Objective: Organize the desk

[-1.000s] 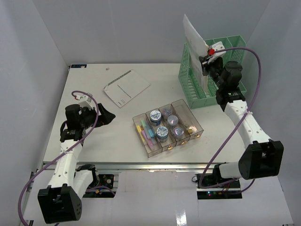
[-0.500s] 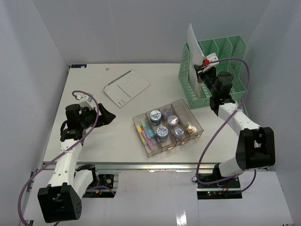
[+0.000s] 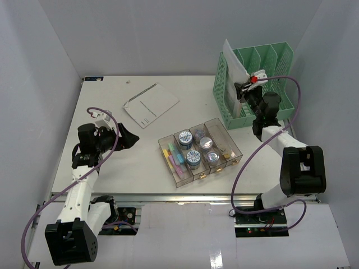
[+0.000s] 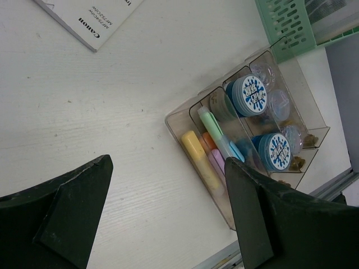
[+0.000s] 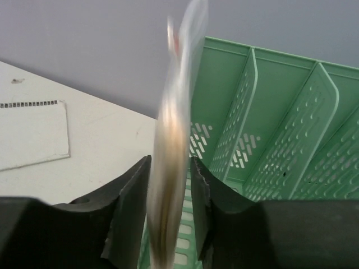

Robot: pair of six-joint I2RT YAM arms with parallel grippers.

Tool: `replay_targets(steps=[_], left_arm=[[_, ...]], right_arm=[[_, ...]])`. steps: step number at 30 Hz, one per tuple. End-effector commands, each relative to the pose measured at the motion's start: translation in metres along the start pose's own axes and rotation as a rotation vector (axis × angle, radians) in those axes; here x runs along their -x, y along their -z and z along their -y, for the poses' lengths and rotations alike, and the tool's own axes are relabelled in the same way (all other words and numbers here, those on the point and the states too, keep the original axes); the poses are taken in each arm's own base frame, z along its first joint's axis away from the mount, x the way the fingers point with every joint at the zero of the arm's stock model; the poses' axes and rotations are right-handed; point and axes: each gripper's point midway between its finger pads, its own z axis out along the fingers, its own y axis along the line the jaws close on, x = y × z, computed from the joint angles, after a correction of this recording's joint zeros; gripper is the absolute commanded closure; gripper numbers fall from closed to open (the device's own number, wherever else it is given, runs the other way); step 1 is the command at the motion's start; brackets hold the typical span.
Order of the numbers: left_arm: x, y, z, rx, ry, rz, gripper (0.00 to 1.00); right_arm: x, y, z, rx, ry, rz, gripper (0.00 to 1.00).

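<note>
Top external: the desk spreads before both arms. My right fingers flank a sheet standing in the left slot of the rack, for filing. They are opening to release it, no longer gripping it. Meanwhile my left fingers gape empty, parked over the desk.

A robotics lab cell: bare white panels enclose a white desk edged by a metal rail.

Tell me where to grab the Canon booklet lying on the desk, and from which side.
Take the booklet at its near corner, the one closest to the left gripper, coming in low from the robot's side. It lies flat and thin on the desk, so a straight-down pinch would likely find nothing to close on; at a corner one finger may slip underneath.
</note>
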Motion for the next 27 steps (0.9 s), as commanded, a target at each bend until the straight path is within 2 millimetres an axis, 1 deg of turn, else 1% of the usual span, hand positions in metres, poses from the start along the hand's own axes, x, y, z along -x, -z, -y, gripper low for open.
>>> replay_targets(steps=[1,2,3,5,7,8,9,10,12,14,16,17,19,21,23,25,27], left_arm=[[0.013,0.001,0.012,-0.059,-0.075,0.048,0.08],[0.015,0.000,0.013,-0.068,-0.083,0.056,0.08],[0.014,-0.002,0.012,-0.072,-0.081,0.052,0.08],[0.014,-0.007,0.009,-0.072,-0.081,0.046,0.07],[0.018,-0.012,0.006,-0.063,-0.081,0.041,0.07],[0.019,-0.017,0.003,-0.051,-0.072,0.029,0.07],[0.020,-0.021,-0.001,-0.036,-0.066,0.020,0.07],[0.023,-0.026,-0.004,-0.025,-0.061,0.010,0.06],[0.028,-0.036,-0.010,-0.007,-0.050,-0.013,0.02],[0.034,-0.046,-0.020,0.038,-0.029,-0.039,0.02],[0.041,-0.052,-0.030,0.087,-0.021,-0.045,0.02],[0.049,-0.058,-0.038,0.127,-0.019,-0.052,0.02],[0.059,-0.065,-0.045,0.159,-0.024,-0.065,0.02],[0.075,-0.079,-0.054,0.186,-0.032,-0.062,0.02],[0.082,-0.090,-0.065,0.223,-0.015,-0.063,0.02],[0.088,-0.104,-0.081,0.271,0.013,-0.071,0.02],[0.094,-0.118,-0.094,0.309,0.039,-0.072,0.02]], right_arm=[[0.017,0.005,0.002,0.023,0.045,0.089,0.49],[0.017,0.007,-0.001,0.042,0.055,0.088,0.36],[0.015,0.008,-0.002,0.049,0.056,0.073,0.29],[0.016,0.013,-0.003,0.061,0.064,0.057,0.14],[0.022,0.018,-0.001,0.059,0.079,0.048,0.03],[0.021,0.022,-0.001,0.059,0.081,0.024,0.03],[0.027,0.027,0.000,0.060,0.102,0.016,0.06],[0.027,0.031,0.000,0.063,0.110,-0.011,0.08],[0.020,0.040,0.000,0.076,0.107,-0.091,0.10],[0.017,0.050,0.000,0.087,0.083,-0.169,0.10],[0.016,0.059,-0.004,0.119,0.073,-0.201,0.10],[0.012,0.070,-0.013,0.169,0.069,-0.221,0.10],[0.006,0.095,-0.022,0.220,0.082,-0.227,0.10],[0.002,0.112,-0.036,0.288,0.104,-0.228,0.10],[-0.007,0.128,-0.049,0.333,0.090,-0.254,0.10],[-0.010,0.143,-0.063,0.382,0.076,-0.268,0.10],[-0.006,0.156,-0.077,0.443,0.066,-0.263,0.10]])
